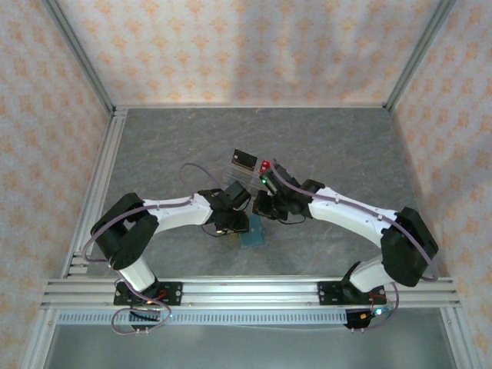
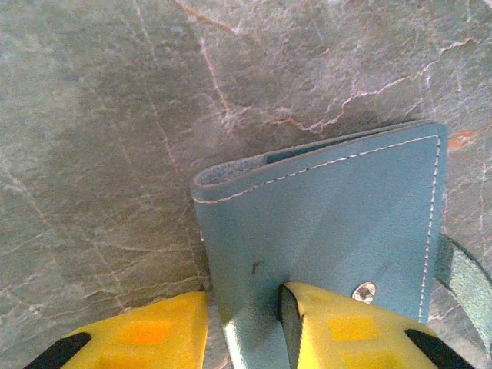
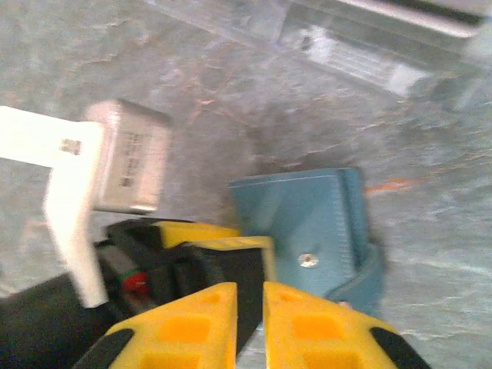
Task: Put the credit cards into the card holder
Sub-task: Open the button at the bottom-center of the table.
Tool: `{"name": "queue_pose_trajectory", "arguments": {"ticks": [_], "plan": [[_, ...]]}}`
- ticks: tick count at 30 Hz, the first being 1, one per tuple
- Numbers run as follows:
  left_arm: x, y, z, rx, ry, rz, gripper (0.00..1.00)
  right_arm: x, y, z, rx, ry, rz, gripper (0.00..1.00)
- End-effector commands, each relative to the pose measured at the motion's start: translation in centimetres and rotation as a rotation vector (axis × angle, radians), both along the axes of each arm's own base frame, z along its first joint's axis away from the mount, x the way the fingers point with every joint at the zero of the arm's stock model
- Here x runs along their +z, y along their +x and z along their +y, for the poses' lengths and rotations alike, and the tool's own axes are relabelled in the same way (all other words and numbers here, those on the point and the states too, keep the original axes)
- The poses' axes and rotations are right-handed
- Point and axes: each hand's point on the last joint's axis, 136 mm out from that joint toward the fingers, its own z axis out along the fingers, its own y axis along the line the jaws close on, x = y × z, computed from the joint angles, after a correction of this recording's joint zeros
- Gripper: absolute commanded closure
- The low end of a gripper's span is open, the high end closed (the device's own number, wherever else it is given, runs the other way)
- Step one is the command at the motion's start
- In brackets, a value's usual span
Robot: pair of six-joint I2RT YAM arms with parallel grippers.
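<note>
Top view: both arms meet mid-counter (image 1: 169,146). The left claw (image 1: 233,224) is right up against the small flat teal-blue folding card holder (image 1: 253,233), which lies on the grey stone-look surface. The right claw (image 1: 264,207) hangs just past the holder, close to the left claw. The thin black rectangular credit card (image 1: 244,160) lies further out, beyond both claws and a bit nearer the right one. Left wrist view: the left claw is part closed and straddles the left edge of the holder's cover with its yellow fingers (image 2: 346,330), with the small metal snap (image 2: 364,291) just beside one fingertip. The holder stretches away from the claw, fold on its far-left side, covers slightly parted there. Right wrist view: the right claw (image 3: 250,290) is almost closed, down to a narrow slit with nothing visible in it. The holder sits straight ahead and a touch to the right, with the left claw at its edge, and a clear plastic rack (image 3: 346,38) stands well ahead. Judgement: the right arm is nearer the card, so the fetch looks like its job, with the left arm bracing the holder. The card's long edge must line up with the holder's parted side.
</note>
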Motion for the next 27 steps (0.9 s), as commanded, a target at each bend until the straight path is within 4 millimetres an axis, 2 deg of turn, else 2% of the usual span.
{"name": "queue_pose_trajectory", "arguments": {"ticks": [1, 5, 10, 12, 15, 17, 20, 23, 27], "plan": [[-1.9, -2.1, 1.5, -0.028, 0.072, 0.051, 0.67, -1.3, -0.8, 1.6, -0.028, 0.095, 0.083, 0.87], [-1.9, -2.3, 1.7, -0.025, 0.073, 0.052, 0.67, -3.0, -0.8, 2.4, -0.066, 0.137, 0.135, 0.89], [-2.0, -2.5, 1.9, -0.024, 0.074, 0.051, 0.67, -5.8, -0.7, 2.1, -0.121, 0.102, 0.182, 0.92], [-2.0, -2.5, 2.0, -0.023, 0.075, 0.052, 0.67, -6.8, -0.8, 1.6, -0.139, 0.074, 0.196, 0.92], [-2.0, -2.5, 2.0, -0.023, 0.078, 0.05, 0.67, -8.0, -1.3, -0.3, -0.169, -0.02, 0.204, 0.94], [-2.0, -2.5, 2.0, -0.021, 0.077, 0.051, 0.67, -8.3, -1.8, -2.4, -0.182, -0.114, 0.191, 0.91], [-2.0, -2.5, 2.0, -0.024, 0.076, 0.05, 0.67, -8.2, -2.2, -4.0, -0.178, -0.177, 0.168, 0.84], [-2.2, -2.5, 2.0, -0.024, 0.08, 0.053, 0.67, -8.6, -2.7, -4.6, -0.156, -0.209, 0.171, 0.78], [-2.2, -2.5, 2.0, -0.025, 0.08, 0.054, 0.67, -8.8, -2.8, -4.0, -0.121, -0.19, 0.176, 0.76]]}}
